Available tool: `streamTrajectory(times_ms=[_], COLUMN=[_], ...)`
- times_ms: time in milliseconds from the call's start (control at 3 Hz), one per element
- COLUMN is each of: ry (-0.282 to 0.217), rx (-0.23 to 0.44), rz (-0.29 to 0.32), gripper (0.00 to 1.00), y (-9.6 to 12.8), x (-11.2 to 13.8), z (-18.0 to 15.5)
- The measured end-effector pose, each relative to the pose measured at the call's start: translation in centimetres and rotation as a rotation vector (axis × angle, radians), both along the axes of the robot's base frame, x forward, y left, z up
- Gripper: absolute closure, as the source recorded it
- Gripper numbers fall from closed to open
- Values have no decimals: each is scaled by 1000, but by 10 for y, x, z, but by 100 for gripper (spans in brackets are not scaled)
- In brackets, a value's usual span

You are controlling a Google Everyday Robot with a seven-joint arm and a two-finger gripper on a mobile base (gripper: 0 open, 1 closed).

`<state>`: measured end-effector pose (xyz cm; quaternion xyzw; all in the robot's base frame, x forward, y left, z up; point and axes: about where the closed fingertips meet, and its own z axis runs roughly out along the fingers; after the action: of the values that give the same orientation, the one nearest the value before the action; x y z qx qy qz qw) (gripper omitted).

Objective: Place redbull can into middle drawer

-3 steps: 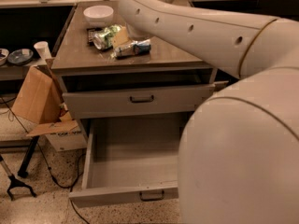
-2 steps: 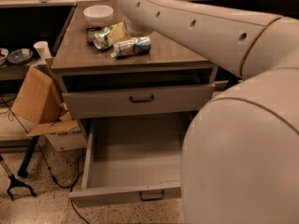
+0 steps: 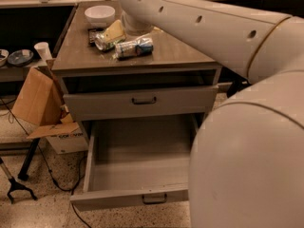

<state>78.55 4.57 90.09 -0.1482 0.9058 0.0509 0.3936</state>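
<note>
Lying on its side on the brown top of a grey bench [image 3: 185,56], towards the front edge: a slim silver-and-blue metal drink can [image 3: 134,48]. Just behind the can, low over the bench top: the hand [image 3: 135,26], at the end of a thick cream robot arm [image 3: 204,23] reaching in from the right. The hand is fully open. Left of the can: a green-and-silver can and a round white bowl [image 3: 99,14]. Below, pulled out and well apart from the can: a wide grey middle drawer [image 3: 142,151] with a small dark bar handle.
</note>
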Motion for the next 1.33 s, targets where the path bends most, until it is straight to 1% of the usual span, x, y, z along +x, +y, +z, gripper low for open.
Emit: streamTrajectory(times_ms=[667,1000,1333], ry=[63,104,127], rx=[-7,-27,-46], rz=[22,21,17], gripper=[0,3,26], y=[25,33,35], x=[7,14,18], z=[-22,-36,-45])
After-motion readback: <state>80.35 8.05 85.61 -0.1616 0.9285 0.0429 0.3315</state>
